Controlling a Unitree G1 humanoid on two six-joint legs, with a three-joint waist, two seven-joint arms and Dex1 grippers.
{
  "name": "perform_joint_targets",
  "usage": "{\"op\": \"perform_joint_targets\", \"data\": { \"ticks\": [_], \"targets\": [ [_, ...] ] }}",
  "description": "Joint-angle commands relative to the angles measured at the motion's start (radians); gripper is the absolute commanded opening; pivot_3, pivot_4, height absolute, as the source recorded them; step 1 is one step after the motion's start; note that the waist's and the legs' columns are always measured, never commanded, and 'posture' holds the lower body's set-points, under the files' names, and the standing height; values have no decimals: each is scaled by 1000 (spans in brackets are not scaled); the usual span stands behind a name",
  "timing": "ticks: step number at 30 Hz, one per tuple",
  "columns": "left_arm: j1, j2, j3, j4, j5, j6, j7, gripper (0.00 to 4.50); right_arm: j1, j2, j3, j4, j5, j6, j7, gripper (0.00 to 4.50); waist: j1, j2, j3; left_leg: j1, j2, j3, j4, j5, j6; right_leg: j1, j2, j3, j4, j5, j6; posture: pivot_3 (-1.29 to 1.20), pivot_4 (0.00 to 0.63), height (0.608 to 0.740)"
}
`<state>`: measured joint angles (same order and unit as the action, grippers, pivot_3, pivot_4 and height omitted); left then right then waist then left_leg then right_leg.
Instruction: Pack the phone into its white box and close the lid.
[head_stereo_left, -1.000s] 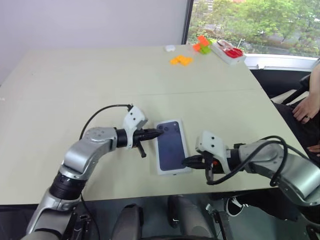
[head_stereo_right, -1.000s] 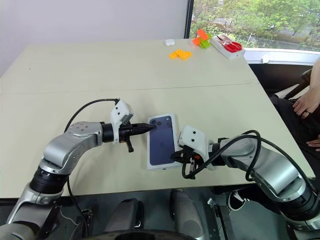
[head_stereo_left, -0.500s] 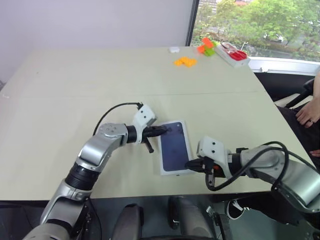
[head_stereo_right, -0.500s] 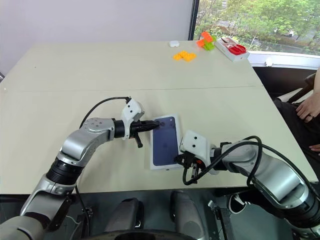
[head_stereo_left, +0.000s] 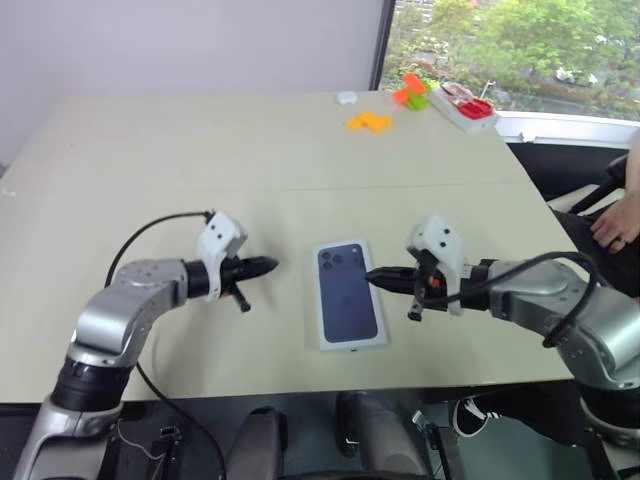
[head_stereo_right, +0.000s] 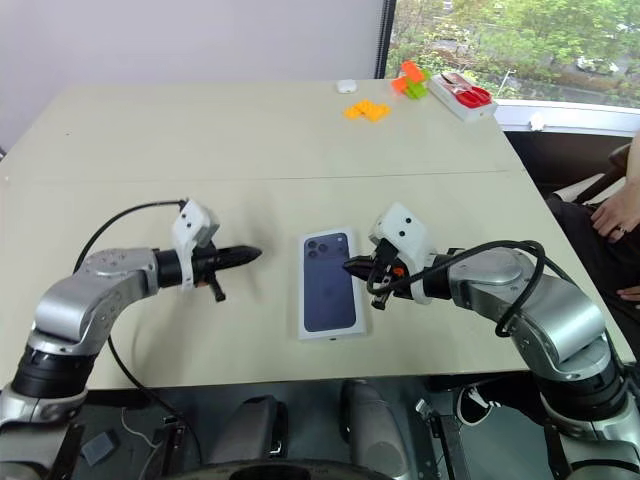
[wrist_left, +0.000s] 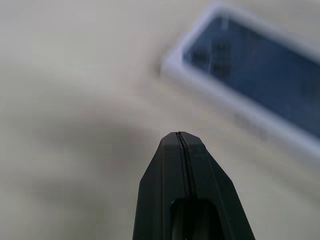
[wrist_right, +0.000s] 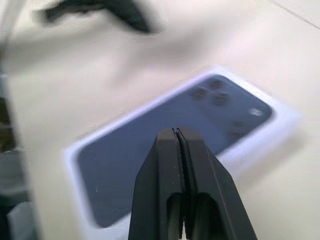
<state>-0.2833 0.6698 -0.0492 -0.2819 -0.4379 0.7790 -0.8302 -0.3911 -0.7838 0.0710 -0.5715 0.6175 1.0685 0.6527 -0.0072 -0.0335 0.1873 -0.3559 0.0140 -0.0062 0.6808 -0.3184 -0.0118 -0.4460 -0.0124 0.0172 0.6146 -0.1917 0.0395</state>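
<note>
We see the lid (head_stereo_left: 347, 293) lying flat on the table (head_stereo_left: 150, 160) near its front edge, printed phone face up, long axis running front to back, camera block at the far end. Our left tool (head_stereo_left: 270, 266) and right tool (head_stereo_left: 372, 276) flank it, both pinched together, gripping nothing.

Both eye views look forward and down over the worktop (head_stereo_left: 200, 150) from head height, showing the same scene with a slight sideways offset. Each wrist view looks close along its own shut pincer, left (wrist_left: 181, 137) and right (wrist_right: 176, 132), toward the lid (head_stereo_right: 328, 283), which all four views share.
</note>
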Motion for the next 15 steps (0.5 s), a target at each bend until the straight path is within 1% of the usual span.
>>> {"op": "perform_joint_targets", "data": {
  "ticks": [1,6,11,15],
  "targets": [
    [4,-10,-70,-79,16,-17,-3,0,-17,-22,59,59,-90,-28,-24,76,3,0,0,0,-1,1,1,0,0,0,-1,0,0,0,0,0,150,734],
    [2,-48,-157,-108,42,-7,27,0,-11,-21,106,77,-141,-48,-17,76,-7,0,0,-1,-3,1,1,-1,1,1,-3,3,-1,0,3,0,150,734],
    [-7,-69,-200,-104,54,-8,36,0,-4,-14,111,66,-153,-48,-12,76,-8,0,0,0,-2,1,1,-1,2,1,1,3,-1,-1,3,0,150,734],
    [-14,-79,-204,-99,53,-4,40,0,-2,-14,104,61,-151,-42,-12,76,-10,0,0,1,-1,1,1,-1,2,1,2,2,0,-1,3,0,150,734]
  ]
}}
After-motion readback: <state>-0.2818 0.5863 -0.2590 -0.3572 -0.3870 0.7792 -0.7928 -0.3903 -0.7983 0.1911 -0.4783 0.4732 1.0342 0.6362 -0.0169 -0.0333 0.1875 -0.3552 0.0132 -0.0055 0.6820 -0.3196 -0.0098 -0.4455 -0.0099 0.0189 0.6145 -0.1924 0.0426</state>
